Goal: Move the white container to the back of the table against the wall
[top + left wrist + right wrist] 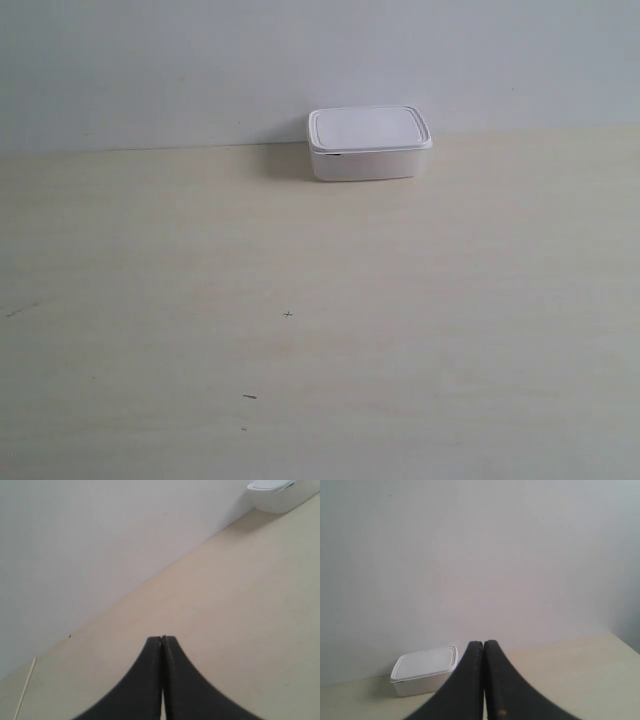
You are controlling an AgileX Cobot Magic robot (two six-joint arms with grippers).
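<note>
The white container (368, 143) stands lidded at the back of the table (320, 330), its rear side close against the wall (300, 60). In the right wrist view the white container (422, 677) sits at the foot of the wall (480, 555), well ahead of my right gripper (483, 642), which is shut on nothing. Only a corner of the white container (277, 492) shows in the left wrist view, far from my left gripper (162, 638), also shut and empty. Neither arm appears in the exterior view.
A few tiny dark specks (288, 314) mark the pale tabletop. The table's back edge meets the wall along a straight line (150, 580). A thin pale strip (25, 692) lies near that edge in the left wrist view.
</note>
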